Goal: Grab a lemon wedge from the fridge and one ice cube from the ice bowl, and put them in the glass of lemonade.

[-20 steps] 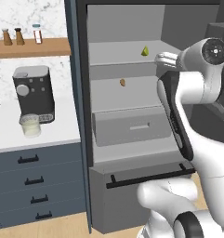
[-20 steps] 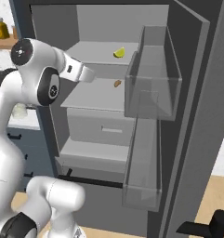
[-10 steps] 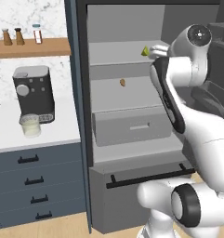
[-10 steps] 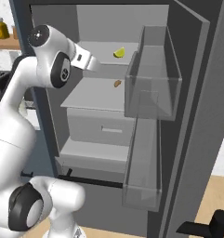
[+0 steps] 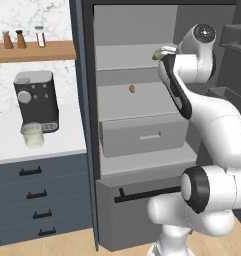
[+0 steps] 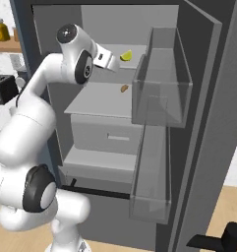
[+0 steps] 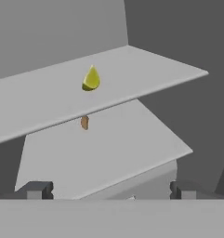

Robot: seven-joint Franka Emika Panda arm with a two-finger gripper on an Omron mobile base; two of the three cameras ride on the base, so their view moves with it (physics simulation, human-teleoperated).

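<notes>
The fridge [image 5: 137, 125] stands open. The lemon wedge [image 7: 90, 79], small and yellow-green, lies on its upper shelf [image 7: 146, 76]; it also shows as lemon wedge [image 6: 126, 56] and, half behind my hand, as lemon wedge [image 5: 155, 54]. My gripper [image 7: 111, 190] is open with nothing between its fingertips [image 7: 36, 189], and points at the shelf from a short way off. In the right side view the gripper [image 6: 115, 64] hangs just left of the wedge. The glass of lemonade [image 5: 33, 135] stands on the counter by the coffee machine. The ice bowl and ice cube are out of view.
A small orange-brown oval item [image 7: 84, 122] lies on the shelf below. Under it is a closed drawer [image 5: 142, 135]. The open fridge door [image 6: 162, 83] with clear bins stands to the right. A coffee machine [image 5: 37, 100] sits on the counter, jars on a wooden shelf [image 5: 32, 50].
My arm has moved deeper into the fridge, bringing the hand to just beside the lemon wedge. The gripper has stayed open.
</notes>
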